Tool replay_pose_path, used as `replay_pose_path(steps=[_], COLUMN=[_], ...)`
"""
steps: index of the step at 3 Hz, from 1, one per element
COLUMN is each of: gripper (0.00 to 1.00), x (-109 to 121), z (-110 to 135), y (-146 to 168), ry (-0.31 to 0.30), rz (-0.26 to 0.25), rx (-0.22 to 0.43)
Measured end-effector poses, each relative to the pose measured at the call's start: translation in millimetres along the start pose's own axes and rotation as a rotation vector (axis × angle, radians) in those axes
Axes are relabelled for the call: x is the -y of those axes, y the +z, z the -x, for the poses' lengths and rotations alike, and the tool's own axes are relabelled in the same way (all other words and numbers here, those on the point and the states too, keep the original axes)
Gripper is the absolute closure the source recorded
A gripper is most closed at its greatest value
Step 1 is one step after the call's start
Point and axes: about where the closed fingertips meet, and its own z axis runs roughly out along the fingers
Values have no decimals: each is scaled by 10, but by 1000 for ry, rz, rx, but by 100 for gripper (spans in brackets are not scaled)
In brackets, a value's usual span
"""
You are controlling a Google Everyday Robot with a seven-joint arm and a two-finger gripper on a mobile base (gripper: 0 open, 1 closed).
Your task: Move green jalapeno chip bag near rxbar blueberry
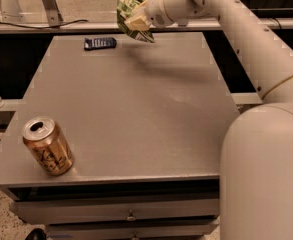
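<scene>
— Where is the pincer, please?
— The pincer (138, 21) is up at the far edge of the tabletop (136, 114). As the camera sees it, it is to the right of the rxbar blueberry (100, 43) and higher than the bar. It is closed on the green jalapeno chip bag (127, 11), and one pale finger lies across the front of the bag.
— And the bag itself, does it touch the bar?
— No. The bag hangs in the air, tilted, with its lower corner pointing down toward the tabletop. It is near the bar but clearly apart from it (a strip of bare grey surface shows between them). A soft shadow lies on the tabletop, to the right of the bar and a little nearer to the camera.
— How does the bar lie?
— Flat, close to the far edge, with its long side nearly parallel to that edge. It is dark blue with tiny pale print, which I cannot read.
— Is there anything else?
— A gold-brown drink can (48, 146) stands well apart from the bar, at the near left corner (its top, with the opening, shows to the camera). The white arm (246, 39) comes in from the near right, far from the bar, and reaches across to the bag.
</scene>
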Motion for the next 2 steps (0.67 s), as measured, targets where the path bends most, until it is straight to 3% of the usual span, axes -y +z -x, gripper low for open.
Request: replay_pose_path(steps=[2], gripper=[100], x=[5], z=[-140], y=[347], ry=[2], rz=[55], rx=[-37])
